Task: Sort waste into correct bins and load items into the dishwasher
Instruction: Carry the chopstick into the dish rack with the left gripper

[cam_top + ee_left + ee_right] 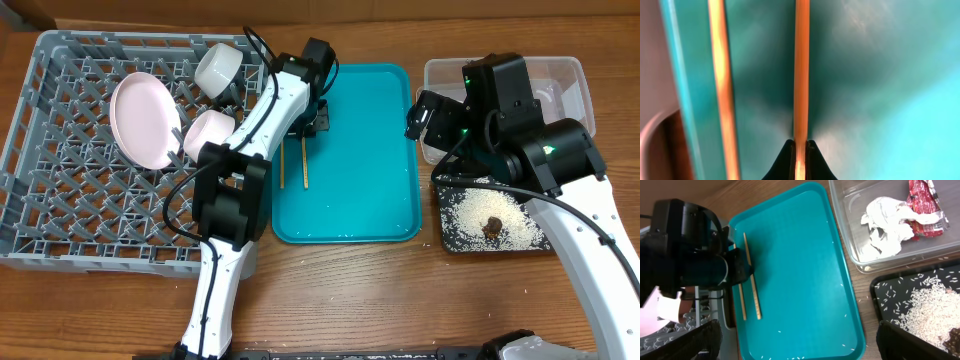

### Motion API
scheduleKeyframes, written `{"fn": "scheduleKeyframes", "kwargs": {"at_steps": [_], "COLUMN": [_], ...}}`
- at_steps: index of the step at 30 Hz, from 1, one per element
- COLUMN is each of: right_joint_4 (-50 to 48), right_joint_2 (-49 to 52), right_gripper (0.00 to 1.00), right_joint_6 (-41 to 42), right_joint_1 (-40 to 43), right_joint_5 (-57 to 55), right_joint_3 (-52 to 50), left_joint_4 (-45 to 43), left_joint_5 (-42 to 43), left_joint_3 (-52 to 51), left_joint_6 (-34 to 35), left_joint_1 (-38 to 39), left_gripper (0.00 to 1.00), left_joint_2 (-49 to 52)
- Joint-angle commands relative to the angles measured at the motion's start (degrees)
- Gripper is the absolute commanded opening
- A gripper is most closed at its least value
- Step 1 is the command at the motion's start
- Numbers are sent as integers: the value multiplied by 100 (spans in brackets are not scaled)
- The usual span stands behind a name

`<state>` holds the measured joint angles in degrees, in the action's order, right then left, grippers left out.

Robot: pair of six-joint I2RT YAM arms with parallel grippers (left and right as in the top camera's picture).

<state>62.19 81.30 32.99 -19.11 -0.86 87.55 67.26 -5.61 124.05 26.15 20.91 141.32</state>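
Two wooden chopsticks lie side by side on the left of the teal tray (370, 170). My left gripper (308, 128) is shut on one chopstick (801, 90); the other chopstick (722, 90) lies beside it. Both show in the right wrist view (752, 285). My right gripper (800, 340) is open and empty, above the tray's right edge (420, 118). The clear tub (850, 235) holds crumpled white paper (885, 217) and a red wrapper (925, 202). The black tray (445, 243) holds rice (470, 210) and a brown lump (493, 226). The grey rack (60, 200) holds a plate (143, 120) and two bowls (218, 68).
A few loose rice grains (800, 356) lie along the teal tray's near edge. The rack's wall stands right beside the tray's left rim. Bare wooden table (380, 300) shows in front of the trays.
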Motion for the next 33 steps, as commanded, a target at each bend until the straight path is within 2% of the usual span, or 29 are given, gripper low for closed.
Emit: {"fn": "scheduleKeyframes", "kwargs": {"at_steps": [1,7,10,14,24,28,30,33], "right_joint_4": [-20,-20,-20,-20,-20,-20,-20,-20], "right_joint_2": [-9,-9,-11,-11,-9,-9,-11,-9], "right_gripper": [100,100,100,100,100,100,100,100], "right_joint_6": [-4,-4,-4,-4,-4,-4,-4,-4], "right_joint_1": [17,17,17,17,17,17,17,17], "right_joint_5": [-37,-37,-37,-37,-37,-37,-37,-37], "right_joint_3": [-17,-17,-17,-17,-17,-17,-17,-17], "left_joint_4": [555,1869,2439,2957,2955,2955,2863,2461], "left_joint_5": [140,205,190,20,214,232,157,68], "left_joint_3": [1250,3005,3388,3368,885,160,-688,-1331], "left_joint_6": [-345,-1200,-1486,-1762,-2677,-3375,-3965,-4050], "left_joint_1": [-33,-61,-177,-474,-1923,-2378,-2592,-2721], "left_gripper": [4,4,4,4,4,4,4,4], "left_joint_2": [-105,-645,-994,-1497,-3342,-3477,-3471,-3471]}}
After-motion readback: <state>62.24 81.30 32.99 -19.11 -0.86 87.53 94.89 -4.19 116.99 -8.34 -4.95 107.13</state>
